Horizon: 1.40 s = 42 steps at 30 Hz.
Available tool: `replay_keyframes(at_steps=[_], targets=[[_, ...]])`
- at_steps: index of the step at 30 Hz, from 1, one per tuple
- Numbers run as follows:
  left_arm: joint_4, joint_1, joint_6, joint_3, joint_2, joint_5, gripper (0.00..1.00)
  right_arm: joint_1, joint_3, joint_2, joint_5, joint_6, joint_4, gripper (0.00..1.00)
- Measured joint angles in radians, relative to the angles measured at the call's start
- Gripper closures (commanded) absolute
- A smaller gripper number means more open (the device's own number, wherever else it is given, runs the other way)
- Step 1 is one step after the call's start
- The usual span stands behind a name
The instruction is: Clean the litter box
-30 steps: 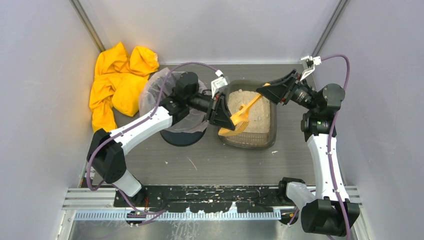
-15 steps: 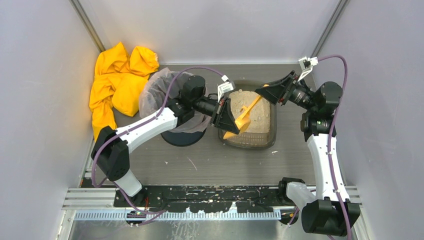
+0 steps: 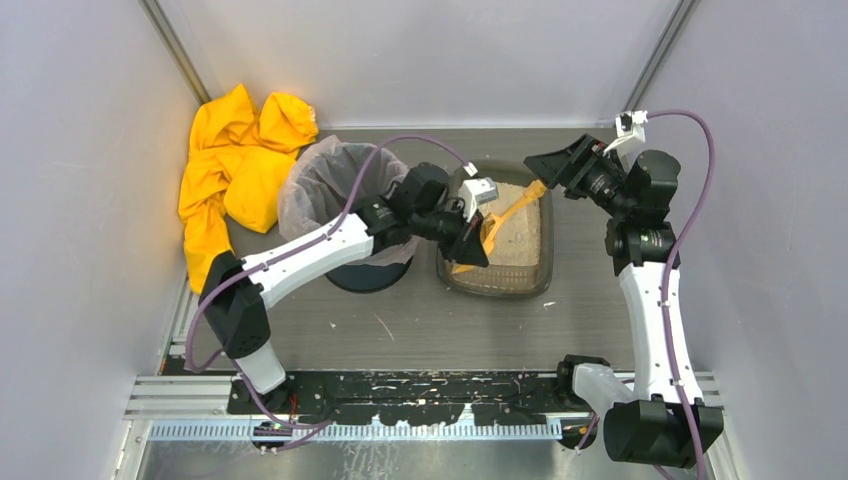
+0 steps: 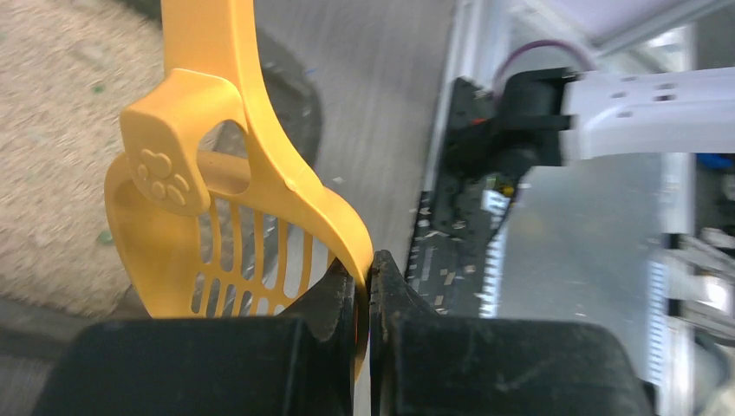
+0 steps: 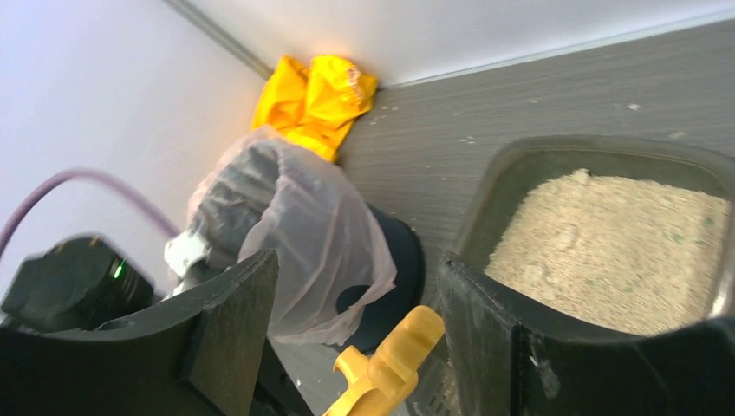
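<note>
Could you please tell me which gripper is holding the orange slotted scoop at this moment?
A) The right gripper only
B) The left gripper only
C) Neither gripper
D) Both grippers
B: in the left wrist view the left gripper is pinched shut on the rim of the scoop. In the right wrist view the right gripper is spread open, and the scoop's handle end touches neither finger.

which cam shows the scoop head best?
Left wrist: the orange scoop is close up, slots and paw emblem clear, its rim pinched by the left gripper. Top external shows it small over the litter box, head partly hidden by that gripper. Right wrist catches only the handle end.
</note>
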Motion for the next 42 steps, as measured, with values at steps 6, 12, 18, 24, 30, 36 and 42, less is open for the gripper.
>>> replay_keyframes(at_steps=[6,12,18,24,30,36,42], targets=[[-0.047,-0.102,0.097,-0.005,-0.001,-0.328,1.00,0.000,0.039,0.008,0.139,-0.044,-0.162,0.30],[0.013,-0.197,0.199,-0.104,-0.045,-0.562,1.00,0.008,0.047,0.035,0.196,-0.080,-0.285,0.31],[0.064,-0.220,0.274,-0.189,-0.100,-0.620,1.00,0.069,0.039,0.003,0.203,-0.117,-0.358,0.31],[0.109,-0.221,0.325,-0.241,-0.147,-0.655,1.00,0.154,0.025,-0.058,0.229,-0.149,-0.433,0.31],[0.132,-0.227,0.338,-0.243,-0.154,-0.659,1.00,0.199,-0.021,-0.112,0.245,-0.167,-0.489,0.36],[0.132,-0.236,0.339,-0.243,-0.154,-0.659,1.00,0.212,-0.033,-0.113,0.260,-0.169,-0.502,0.40],[0.131,-0.245,0.338,-0.243,-0.154,-0.659,1.00,0.214,-0.033,-0.112,0.260,-0.165,-0.495,0.77]])
